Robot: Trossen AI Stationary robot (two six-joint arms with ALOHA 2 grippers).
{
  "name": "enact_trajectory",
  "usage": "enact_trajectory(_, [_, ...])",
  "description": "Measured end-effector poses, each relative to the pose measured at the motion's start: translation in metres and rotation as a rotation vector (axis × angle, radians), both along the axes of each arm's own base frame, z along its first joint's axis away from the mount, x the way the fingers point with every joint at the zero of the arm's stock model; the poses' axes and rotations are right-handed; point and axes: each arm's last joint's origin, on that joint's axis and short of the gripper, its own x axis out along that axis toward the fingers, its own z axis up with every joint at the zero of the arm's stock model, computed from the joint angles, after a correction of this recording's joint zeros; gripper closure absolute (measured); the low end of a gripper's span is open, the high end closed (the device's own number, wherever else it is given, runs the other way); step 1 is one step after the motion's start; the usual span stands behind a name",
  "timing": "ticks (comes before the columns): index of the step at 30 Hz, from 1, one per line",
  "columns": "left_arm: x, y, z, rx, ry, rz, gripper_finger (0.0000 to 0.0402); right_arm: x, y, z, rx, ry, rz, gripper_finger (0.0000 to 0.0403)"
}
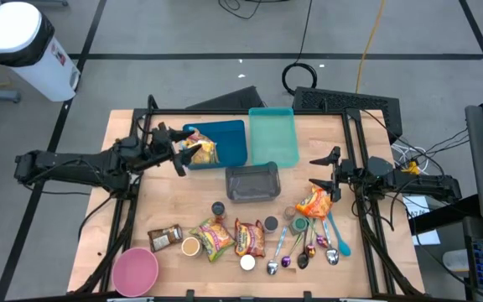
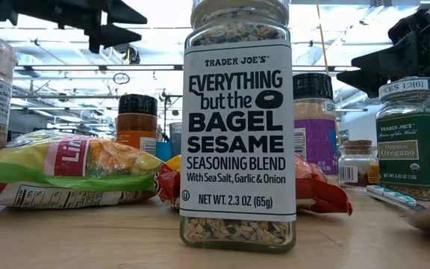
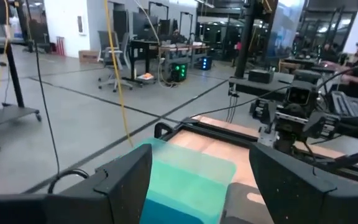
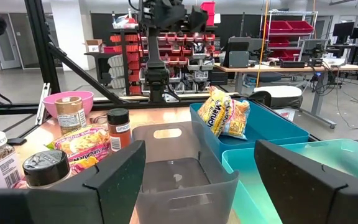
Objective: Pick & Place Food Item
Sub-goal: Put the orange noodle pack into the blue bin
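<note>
While low view hides it | noodle packet (image 4: pixel 227 117) in blue bin (image 4: pixel 272 127) | left end effector (image 1: pixel 180 153) open, empty

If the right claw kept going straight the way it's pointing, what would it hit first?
Most likely the grey bin: it lies directly ahead between the open right claw's fingers. The claw's height above the bin is unclear.

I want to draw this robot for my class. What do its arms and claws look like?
Draw two thin arms, all black, made of long tubes with chunky joints. The left gripper and right gripper each end in two dark, pointy fingers. Seen close up, the fingers are flat, matte black wedges with slanted tops. No stickers or markings show on them.
</note>
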Motion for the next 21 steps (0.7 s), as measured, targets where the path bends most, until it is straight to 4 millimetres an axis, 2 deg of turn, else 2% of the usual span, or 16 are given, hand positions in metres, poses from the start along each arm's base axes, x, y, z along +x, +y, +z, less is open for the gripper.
enact_trajectory(6, [0.008, 0.006, -0.004, 0.015, 0.026, 0.033, 0.0124, -0.001, 0.000, 0.013, 0.008, -0.135, 0.003, 0.0110])
enact_trajectory(12, [0.016, 0.015, -0.012, 0.009, 0.073, 0.077, 0.0124, -0.005, 0.000, 0.028, 0.262, -0.318, 0.050, 0.0110])
enact_trajectory(14, [0.018, 0.018, -0.015, 0.007, 0.083, 0.092, 0.0124, -0.006, 0.000, 0.032, 0.297, -0.369, 0.050, 0.0110])
enact_trajectory(17, [0.021, 0.022, -0.019, 0.003, 0.109, 0.102, 0.0124, -0.008, -0.003, 0.036, 0.311, -0.430, -0.045, 0.0110])
enact_trajectory(21, [0.025, 0.023, -0.024, 0.003, 0.140, 0.103, 0.0124, -0.009, -0.008, 0.035, 0.474, -0.481, -0.177, 0.0110])
